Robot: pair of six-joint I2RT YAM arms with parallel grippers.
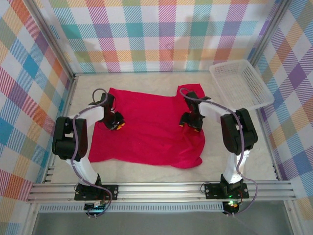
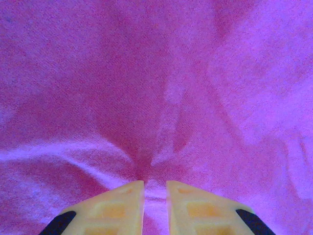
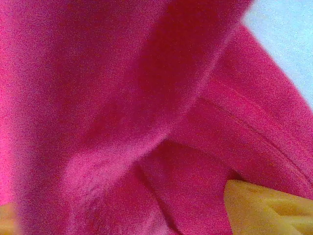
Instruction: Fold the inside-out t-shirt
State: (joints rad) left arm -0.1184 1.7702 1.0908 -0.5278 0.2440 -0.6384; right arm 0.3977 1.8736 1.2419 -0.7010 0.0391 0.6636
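Left claw [image 2: 155, 190] is slightly open over a pucker of the inside-out t-shirt [image 1: 146, 132], which is spread on the worktop [image 1: 234, 147]. Right claw [image 3: 124, 208] gapes wide, cloth between its fingers. Step, likely: gripping for first fold. Next: that claw must close on fabric before any lift.

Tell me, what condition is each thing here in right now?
t-shirt, spread out, rumpled, not yet folded.
basket, upright, empty.
left fingers, slightly open over a fold of the t-shirt.
right fingers, spread open, shirt cloth between them.
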